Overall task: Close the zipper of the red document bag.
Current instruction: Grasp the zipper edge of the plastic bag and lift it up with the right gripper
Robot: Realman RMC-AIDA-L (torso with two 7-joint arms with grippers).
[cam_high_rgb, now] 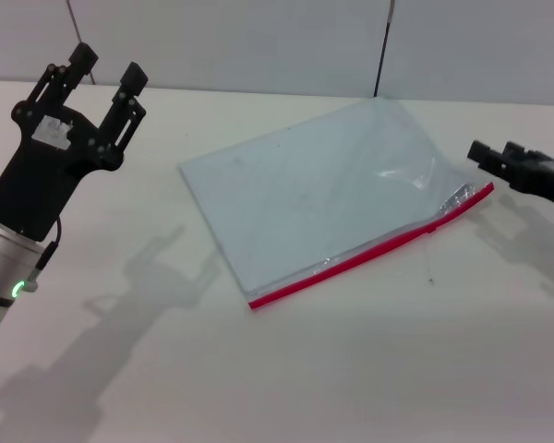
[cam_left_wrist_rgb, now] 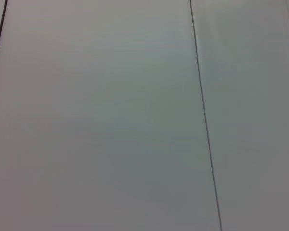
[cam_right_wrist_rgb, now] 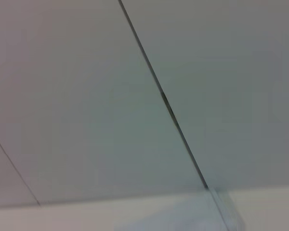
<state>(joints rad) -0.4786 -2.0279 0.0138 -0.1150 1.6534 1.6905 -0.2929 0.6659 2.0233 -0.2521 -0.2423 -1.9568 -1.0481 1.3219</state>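
- A red document bag (cam_high_rgb: 319, 189), a flat see-through pale blue-grey pouch, lies on a white table (cam_high_rgb: 286, 369), turned at a slant near the middle of the head view.
- The zipper (cam_high_rgb: 369, 249) is a bright red strip along the bag's long edge nearest the robot, running from the bag's near left corner up to its right corner.
- Near the right end of that strip the plastic looks lifted and crinkled; a slider cannot be made out.
- The left gripper (cam_high_rgb: 107, 70) hangs above the table well to the left of the bag, touching nothing, its two black fingers (cam_high_rgb: 129, 88) spread apart with a clear gap between them and pointing away from the robot.
- The right gripper (cam_high_rgb: 480, 152) sits just beside the bag's right corner, close to the zipper's right end, pointing toward the bag; it is spread open.
- Both wrist views show mostly a grey panelled wall (cam_left_wrist_rgb: 111, 120) with thin dark seams; the right wrist view also catches a pale blurred strip of the table and perhaps the bag along one edge.
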